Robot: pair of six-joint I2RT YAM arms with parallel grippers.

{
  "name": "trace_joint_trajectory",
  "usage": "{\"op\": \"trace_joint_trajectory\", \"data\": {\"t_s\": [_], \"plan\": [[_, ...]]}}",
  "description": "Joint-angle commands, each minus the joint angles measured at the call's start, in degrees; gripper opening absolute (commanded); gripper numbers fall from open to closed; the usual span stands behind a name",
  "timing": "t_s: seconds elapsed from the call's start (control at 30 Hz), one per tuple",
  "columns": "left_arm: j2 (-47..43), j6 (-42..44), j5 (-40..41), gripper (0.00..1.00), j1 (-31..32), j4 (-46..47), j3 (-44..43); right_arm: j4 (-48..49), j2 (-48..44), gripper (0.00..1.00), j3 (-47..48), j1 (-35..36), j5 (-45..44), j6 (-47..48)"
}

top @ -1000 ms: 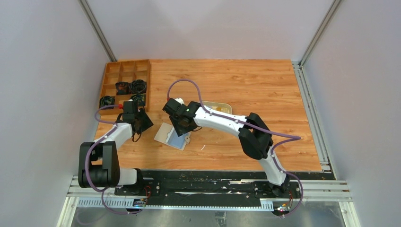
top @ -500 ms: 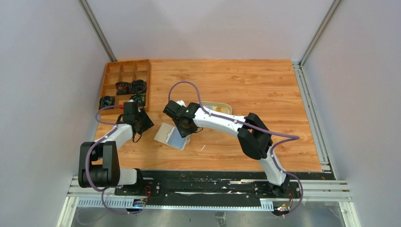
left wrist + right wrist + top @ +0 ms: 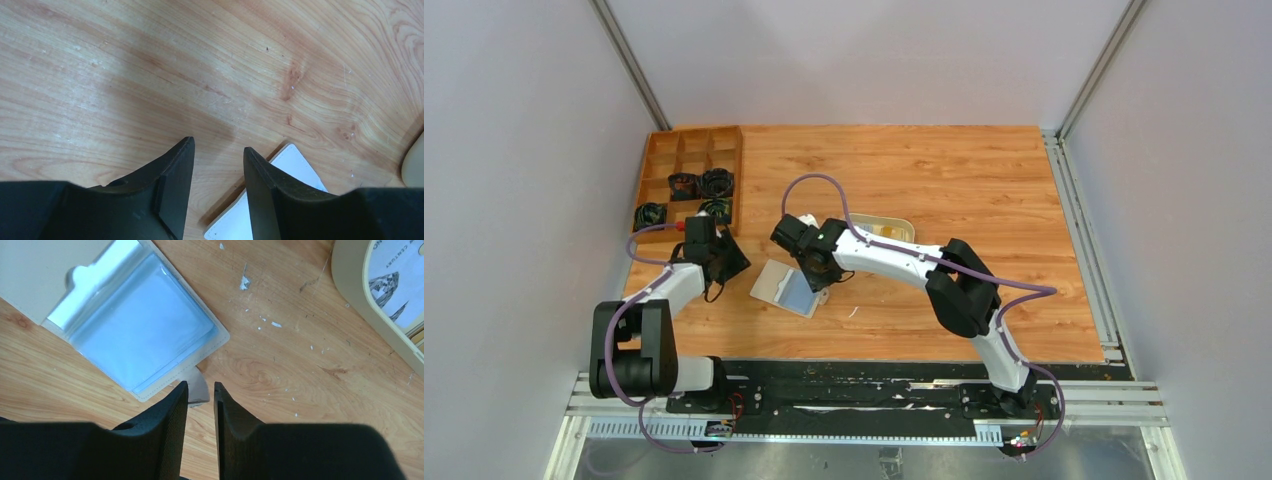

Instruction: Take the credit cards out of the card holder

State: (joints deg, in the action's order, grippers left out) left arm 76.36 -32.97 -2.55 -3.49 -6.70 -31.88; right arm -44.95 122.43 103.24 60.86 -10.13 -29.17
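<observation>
The card holder (image 3: 788, 289) lies open on the table, cream outside with pale blue-grey pockets (image 3: 140, 332) that look empty. Its snap tab (image 3: 199, 390) lies just past my right fingertips. My right gripper (image 3: 200, 387) hovers over the holder's near-right edge with the jaws a narrow gap apart and nothing between them; it also shows in the top view (image 3: 816, 278). A whitish printed credit card (image 3: 395, 275) lies in the oval cream tray (image 3: 350, 275). My left gripper (image 3: 217, 150) is open and empty, just left of the holder's corner (image 3: 300, 167).
The oval cream tray (image 3: 902, 222) sits right of the holder, behind my right arm. A wooden compartment box (image 3: 692, 175) with black items stands at the back left. Small white flecks lie on the wood near the holder.
My right gripper has shifted slightly right and towards me over the holder's edge. The left arm has hardly moved.
</observation>
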Motion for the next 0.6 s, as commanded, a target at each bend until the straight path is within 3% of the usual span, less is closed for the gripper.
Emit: {"op": "trace_joint_trajectory", "data": {"t_s": [0.0, 0.17, 0.37, 0.57], "plan": [[-1.8, -0.4, -1.9, 0.50, -0.4, -0.7, 1.9, -1.4, -2.1, 0.28, -3.7, 0.8, -0.3, -1.0], [-3.2, -2.1, -4.7, 0.50, -0.4, 0.1, 4.6, 0.0, -4.7, 0.21, -9.5, 1.1, 0.5, -2.0], [-6.4, -3.2, -7.4, 0.50, -0.4, -0.3, 7.2, 1.6, -6.3, 0.01, -14.4, 1.3, 0.6, -2.6], [-11.1, -3.4, -8.5, 0.50, -0.4, -2.6, 9.0, 2.6, -6.5, 0.00, -15.7, 1.2, 0.1, -2.5]]}}
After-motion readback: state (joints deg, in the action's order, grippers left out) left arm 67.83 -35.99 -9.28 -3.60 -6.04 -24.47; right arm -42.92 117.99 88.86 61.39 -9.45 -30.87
